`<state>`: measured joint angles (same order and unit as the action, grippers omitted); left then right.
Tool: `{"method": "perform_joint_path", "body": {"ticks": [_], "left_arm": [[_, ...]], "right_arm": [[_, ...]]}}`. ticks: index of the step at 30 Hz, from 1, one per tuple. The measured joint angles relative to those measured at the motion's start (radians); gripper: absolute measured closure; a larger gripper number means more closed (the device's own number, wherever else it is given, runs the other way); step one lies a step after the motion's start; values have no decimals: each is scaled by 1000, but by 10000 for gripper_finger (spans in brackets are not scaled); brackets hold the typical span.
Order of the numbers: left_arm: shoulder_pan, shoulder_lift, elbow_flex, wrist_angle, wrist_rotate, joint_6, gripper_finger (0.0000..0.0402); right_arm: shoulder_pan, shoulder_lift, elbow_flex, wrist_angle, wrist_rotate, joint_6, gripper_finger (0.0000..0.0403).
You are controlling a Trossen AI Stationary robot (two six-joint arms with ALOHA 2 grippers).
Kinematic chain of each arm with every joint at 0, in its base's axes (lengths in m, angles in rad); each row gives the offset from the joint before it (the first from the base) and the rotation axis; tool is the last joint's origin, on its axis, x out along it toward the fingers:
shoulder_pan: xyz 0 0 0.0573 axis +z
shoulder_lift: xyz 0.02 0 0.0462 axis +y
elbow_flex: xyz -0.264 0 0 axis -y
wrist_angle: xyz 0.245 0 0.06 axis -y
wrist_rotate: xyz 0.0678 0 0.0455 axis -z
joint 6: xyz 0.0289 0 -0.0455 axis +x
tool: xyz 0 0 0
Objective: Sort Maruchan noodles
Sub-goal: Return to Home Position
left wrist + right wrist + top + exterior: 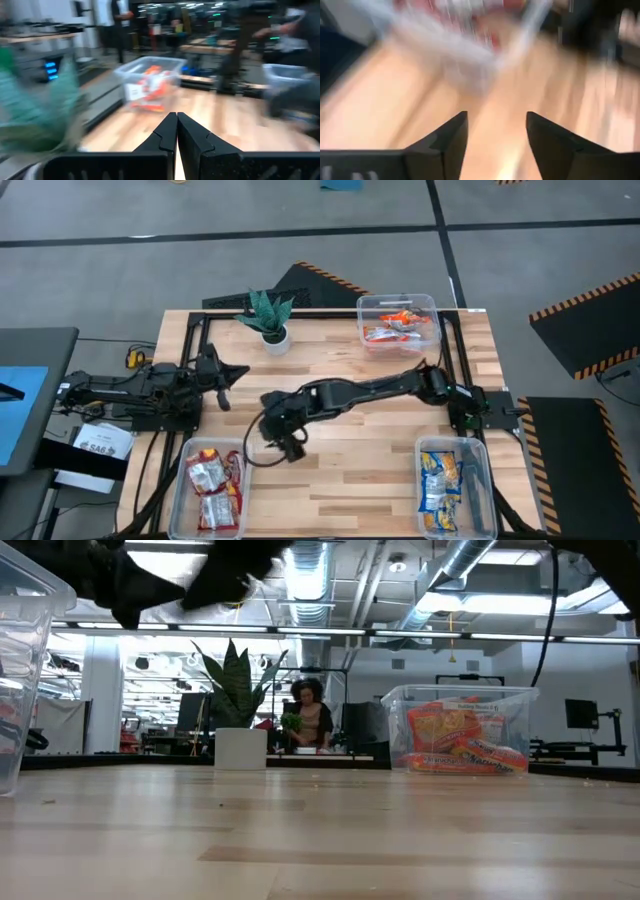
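DESK: Where are the Maruchan noodles in this frame?

PHOTOG: All binned, as far as shows. Red-and-white packets [212,483] lie in the first clear bin [180,480], the one nearest the right gripper [496,116], just off to one side of its jaws. Orange packets [396,330] fill the second clear bin [398,298], well apart from those jaws and ahead of the left gripper [176,117] in its wrist view. Blue-and-yellow packets [440,480] sit in the third clear bin [488,480], far behind the right jaws, by that arm's base. No packet shows on the bare wooden table [360,440].

DESK: And the jaws?

PHOTOG: The right jaws stand wide with nothing between them, over the table's middle. The left jaws are pressed together and empty, with the arm folded at its own edge of the table, near the potted plant [268,315].

DESK: If a packet needed lifting out?

PHOTOG: They look light and flat. The slick, crinkly film could slide from a loose pinch, and the dry noodle block inside would likely crack under a hard squeeze. I'd take one across its short width, near the middle, firmly but gently. They overlap in the bins, so the topmost is the one to take.
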<state>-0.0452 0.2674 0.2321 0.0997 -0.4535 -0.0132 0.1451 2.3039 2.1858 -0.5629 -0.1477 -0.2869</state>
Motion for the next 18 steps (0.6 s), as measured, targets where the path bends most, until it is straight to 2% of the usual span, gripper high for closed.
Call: {"method": "perform_joint_path", "body": {"ticks": [4,8,11,12,15,18], "left_arm": [[0,0,0,27,94,0,401],[0,0,0,23,105,-8,401],[0,0,0,15,106,-2,402],[0,0,0,15,110,3,401],[0,1,0,19,131,7,401],[0,6,-36,93,210,16,401]], "right_arm": [[-16,-48,-22,-246,44,-3,216],[-31,-161,-185,-300,134,24,300],[-46,-292,-421,-195,148,66,376],[-51,-343,-512,-157,160,82,387],[-55,-521,-791,55,237,170,387],[-53,-699,-1054,309,274,236,390]]}}
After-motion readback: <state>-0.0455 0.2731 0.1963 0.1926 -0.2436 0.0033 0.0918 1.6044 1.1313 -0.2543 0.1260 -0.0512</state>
